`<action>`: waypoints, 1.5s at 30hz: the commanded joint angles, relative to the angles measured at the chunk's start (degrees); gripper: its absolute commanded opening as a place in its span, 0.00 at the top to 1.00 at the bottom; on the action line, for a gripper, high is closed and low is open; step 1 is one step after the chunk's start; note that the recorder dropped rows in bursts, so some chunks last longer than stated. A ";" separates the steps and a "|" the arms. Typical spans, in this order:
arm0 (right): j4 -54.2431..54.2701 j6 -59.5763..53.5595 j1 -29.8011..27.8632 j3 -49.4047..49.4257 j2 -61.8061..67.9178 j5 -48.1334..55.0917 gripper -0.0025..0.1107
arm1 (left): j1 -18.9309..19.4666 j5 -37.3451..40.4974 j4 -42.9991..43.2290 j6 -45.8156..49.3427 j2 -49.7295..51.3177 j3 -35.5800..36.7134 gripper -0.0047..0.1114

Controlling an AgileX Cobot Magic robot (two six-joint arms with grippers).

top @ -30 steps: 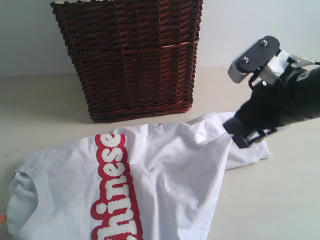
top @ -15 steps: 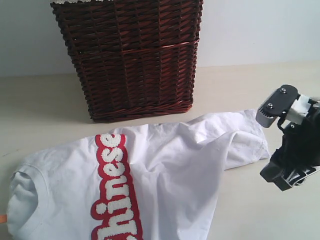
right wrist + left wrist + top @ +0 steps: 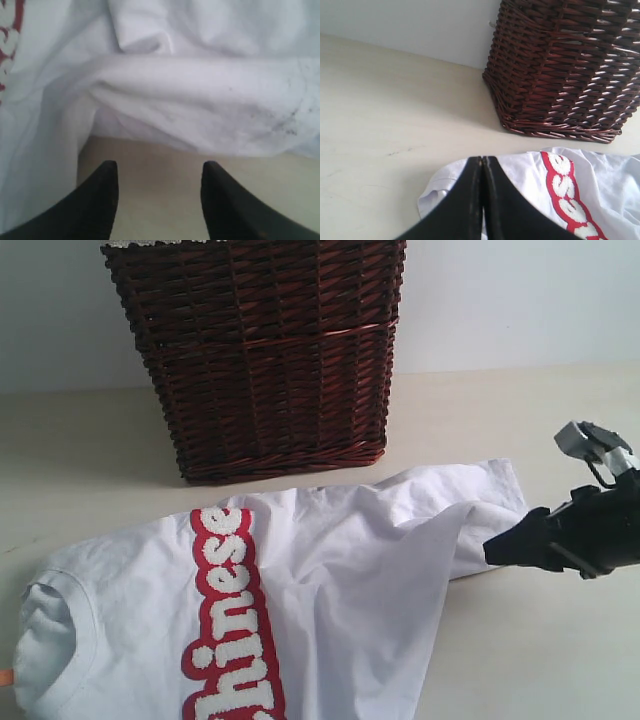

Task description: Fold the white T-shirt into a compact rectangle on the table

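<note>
Shirt: we find the white T-shirt point(image 3: 330, 580) rumpled on the table point(image 3: 80, 440), before the wicker basket point(image 3: 260, 350) | Axis: long axis runs from collar on the left-arm side to hem on the right | Right gripper point(image 3: 159, 175): jaws apart, empty, low at the hem edge, we judge so as to pinch it | Left gripper point(image 3: 482, 165): jaws together, no cloth between

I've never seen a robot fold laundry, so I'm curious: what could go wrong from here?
1. The open right gripper aims low at the white T-shirt's bunched edge; it might pinch several layers at once, or scrape the table and miss the cloth.
2. The shirt lies rumpled, so any fold may come out lopsided.
3. The wicker basket stands close behind; lifted cloth could brush it.
</note>
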 commanded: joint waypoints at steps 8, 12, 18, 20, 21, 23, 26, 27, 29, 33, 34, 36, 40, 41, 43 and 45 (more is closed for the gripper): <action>1.78 -0.60 -0.35 -0.32 4.28 -6.13 0.57 | -0.20 0.17 -0.15 -0.16 -0.42 0.11 0.96; 3.95 -1.34 -0.35 -1.49 5.69 -10.12 0.57 | -0.20 0.27 -0.15 -0.16 -0.42 0.11 0.96; 5.97 -1.34 -0.22 -6.13 7.99 -4.55 0.63 | -0.20 0.27 -0.15 -0.16 -0.42 0.11 0.96; 6.10 -1.24 -0.22 -7.15 8.12 -2.87 0.72 | -0.20 0.27 -0.15 -0.16 -0.42 0.11 0.96; 6.10 -1.24 -0.22 -7.15 8.12 -2.58 0.77 | -0.20 0.27 -0.15 -0.16 -0.42 0.11 0.96; 5.49 -1.24 -0.22 -7.15 7.91 -1.87 0.87 | -0.20 0.27 -0.15 -0.16 -0.42 0.11 0.96; 2.62 -1.24 -0.22 -7.15 7.88 -0.47 0.98 | -0.20 0.27 -0.15 -0.16 -0.42 0.11 0.96; 1.66 -1.24 -0.22 -7.15 7.78 0.25 0.98 | -0.20 0.27 -0.15 -0.16 -0.42 0.11 0.96; 0.00 -1.24 -0.22 -7.15 7.78 2.06 0.98 | -0.20 0.27 -0.15 -0.16 -0.42 0.11 0.96; -2.90 0.17 -0.22 -7.15 5.70 5.23 0.98 | -0.20 0.27 -0.15 -0.16 -0.42 0.11 0.96; -3.58 0.30 -0.22 -7.15 4.55 5.98 0.98 | -0.20 0.27 -0.15 -0.16 -0.42 0.11 0.96; -4.25 0.43 -0.22 -7.15 1.73 7.54 0.98 | -0.20 0.27 -0.15 -0.16 -0.42 0.11 0.96; -7.04 5.37 -0.22 -7.15 -6.93 10.73 0.98 | -0.20 0.27 -0.15 -0.16 -0.42 0.11 0.96; -7.80 7.32 -0.22 -7.15 -8.80 11.19 0.98 | -0.20 0.27 -0.15 -0.16 -0.42 0.11 0.96; -9.40 10.04 -0.22 -7.15 -13.36 11.43 0.98 | -0.20 0.27 -0.15 -0.16 -0.42 0.11 0.96; -10.27 10.47 -0.34 -7.15 -17.04 11.23 0.98 | -0.20 0.27 -0.15 -0.16 -0.42 0.11 0.96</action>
